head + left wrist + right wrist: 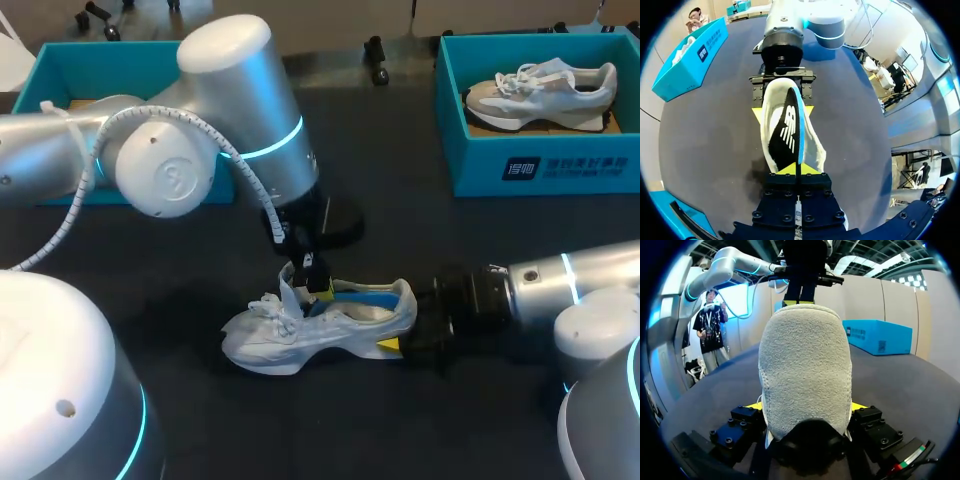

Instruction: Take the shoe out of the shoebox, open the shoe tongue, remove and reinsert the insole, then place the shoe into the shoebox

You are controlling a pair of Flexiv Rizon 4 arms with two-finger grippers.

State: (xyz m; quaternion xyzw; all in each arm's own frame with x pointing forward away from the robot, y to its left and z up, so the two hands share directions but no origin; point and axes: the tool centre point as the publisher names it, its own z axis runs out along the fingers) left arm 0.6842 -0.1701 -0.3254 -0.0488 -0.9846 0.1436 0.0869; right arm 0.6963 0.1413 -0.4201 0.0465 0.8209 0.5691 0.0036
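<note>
Yellow tips of left gripper [795,169] pinched shut on the near end of the insole [786,135]. Insole has a black top and a blue edge, and is tilted on edge inside the shoe [320,325], running back toward the heel. In the head view the left gripper comes down from above at the shoe's throat, with the tongue [289,283] standing up just beside it.

Right gripper [805,407] comes in level from the right and is clamped on the heel, one yellow tip on each side, both touching.

Shoe is white/grey, upright on its sole on the dark table [200,420], about mid-table. Toe points to the left edge, heel to the right edge.

Shoebox [560,165], teal, sits at the far right corner, well apart from the shoe, with a second shoe [540,90] inside. Another teal box [60,70] is at the far left corner, partly hidden behind the left arm [230,110].
</note>
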